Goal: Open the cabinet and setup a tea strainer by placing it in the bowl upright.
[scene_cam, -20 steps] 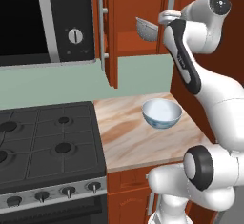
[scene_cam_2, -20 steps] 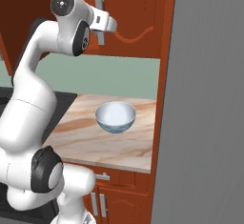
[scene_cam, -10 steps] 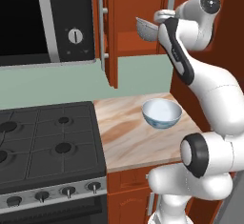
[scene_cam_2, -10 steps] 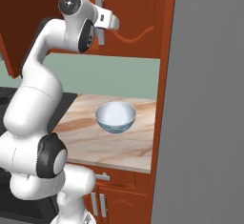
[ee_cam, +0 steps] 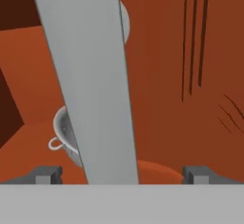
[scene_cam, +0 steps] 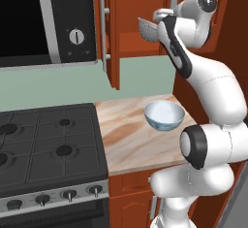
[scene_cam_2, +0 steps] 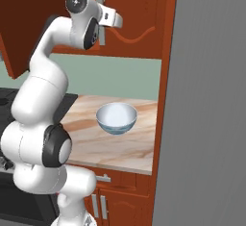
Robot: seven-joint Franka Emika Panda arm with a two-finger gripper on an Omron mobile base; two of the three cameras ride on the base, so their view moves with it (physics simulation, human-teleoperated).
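- Gripper (ee_cam: 121,174) raised at upper cabinet (scene_cam: 138,13) level, jaws spread wide, nothing between them but the silver bar handle (ee_cam: 88,80) of the right door, close in front.
- Left cabinet door swung open, right door shut.
- Tea strainer (ee_cam: 64,132) inside cabinet on the shelf, partly hidden behind the handle, small loop visible at its rim.
- Bowl (scene_cam: 164,115) upright on marble-patterned counter (scene_cam: 131,135), right of stove (scene_cam: 48,144), empty, well below gripper.
- Microwave (scene_cam: 46,21) left of cabinet.

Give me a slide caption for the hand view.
Open claw straddling the cabinet's silver bar handle, tea strainer visible behind it.
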